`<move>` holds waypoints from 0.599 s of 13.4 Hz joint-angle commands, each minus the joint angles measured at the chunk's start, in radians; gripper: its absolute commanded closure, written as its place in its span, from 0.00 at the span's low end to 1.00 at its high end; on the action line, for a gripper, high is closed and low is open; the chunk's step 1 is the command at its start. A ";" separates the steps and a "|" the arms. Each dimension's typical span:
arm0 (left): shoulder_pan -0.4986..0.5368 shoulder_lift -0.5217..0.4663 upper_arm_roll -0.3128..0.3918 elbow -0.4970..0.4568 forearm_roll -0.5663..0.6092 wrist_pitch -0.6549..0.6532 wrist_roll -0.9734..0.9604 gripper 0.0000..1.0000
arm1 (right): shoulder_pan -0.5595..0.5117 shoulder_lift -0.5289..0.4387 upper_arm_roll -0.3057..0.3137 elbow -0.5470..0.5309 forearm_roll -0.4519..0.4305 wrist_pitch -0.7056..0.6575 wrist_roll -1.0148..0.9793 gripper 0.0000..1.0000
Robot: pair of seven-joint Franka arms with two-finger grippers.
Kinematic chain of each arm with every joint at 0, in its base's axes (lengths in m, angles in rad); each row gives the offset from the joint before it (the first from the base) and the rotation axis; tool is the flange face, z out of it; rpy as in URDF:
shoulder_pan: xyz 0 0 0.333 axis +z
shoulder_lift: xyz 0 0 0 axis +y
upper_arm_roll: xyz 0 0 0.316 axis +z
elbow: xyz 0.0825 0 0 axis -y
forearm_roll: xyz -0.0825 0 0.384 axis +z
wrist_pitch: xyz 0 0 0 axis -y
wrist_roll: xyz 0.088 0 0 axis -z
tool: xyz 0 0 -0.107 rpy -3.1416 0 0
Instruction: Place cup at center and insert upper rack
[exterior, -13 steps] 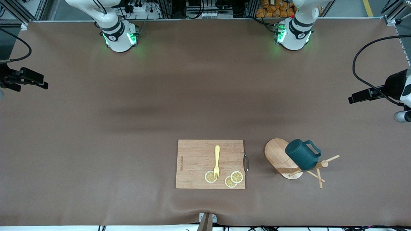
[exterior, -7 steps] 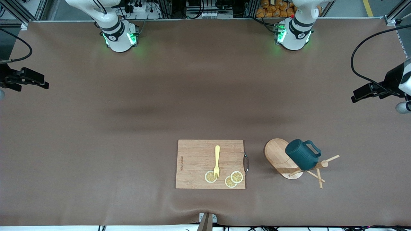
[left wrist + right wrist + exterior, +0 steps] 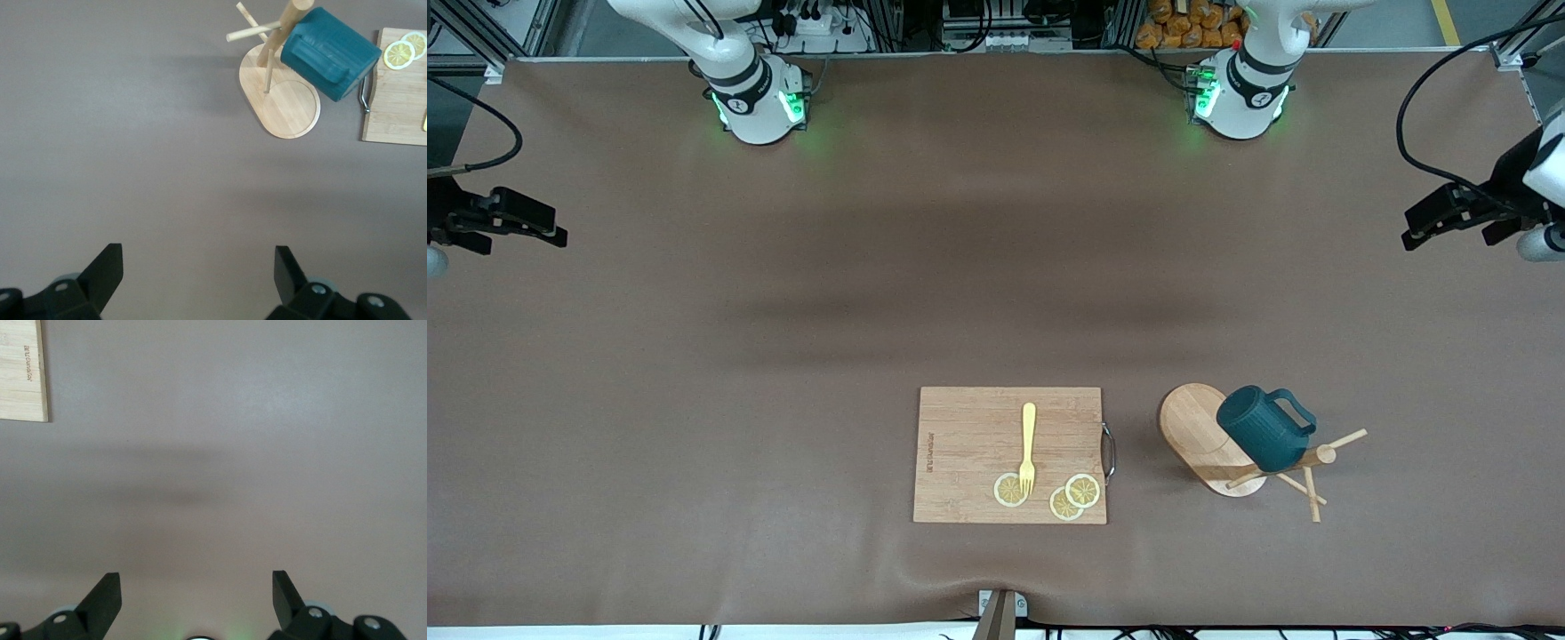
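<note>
Teal cup (image 3: pixel 1263 429) hung on upper rack (image 3: pixel 1209 437), well apart from both spread, empty pincers, left pincer (image 3: pixel 1449 213), right pincer (image 3: pixel 511 220)

Front cam high overhead, wrist cams down, share board (image 3: pixel 1009 454)

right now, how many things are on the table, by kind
cup: 1
upper rack: 1
cutting board: 1
fork: 1
lemon slices: 3
total: 7
</note>
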 commanded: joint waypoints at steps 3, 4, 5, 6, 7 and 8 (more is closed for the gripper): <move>-0.032 -0.089 0.014 -0.083 0.013 0.004 -0.026 0.00 | 0.017 0.001 0.004 0.006 -0.013 -0.001 0.012 0.00; -0.033 -0.097 0.016 -0.085 0.013 -0.001 -0.027 0.00 | 0.018 -0.001 0.004 0.006 -0.015 0.001 0.012 0.00; -0.035 -0.095 0.017 -0.076 0.012 -0.002 -0.025 0.00 | 0.018 0.001 0.004 0.006 -0.015 0.001 0.012 0.00; -0.035 -0.091 0.017 -0.064 0.016 -0.002 -0.023 0.00 | 0.018 0.002 0.004 0.006 -0.013 0.001 0.013 0.00; -0.035 -0.086 0.017 -0.047 0.016 -0.002 -0.022 0.00 | 0.020 0.004 0.004 0.006 -0.015 0.003 0.013 0.00; -0.035 -0.086 0.016 -0.045 0.015 -0.002 -0.026 0.00 | 0.018 0.004 0.004 0.006 -0.013 0.003 0.013 0.00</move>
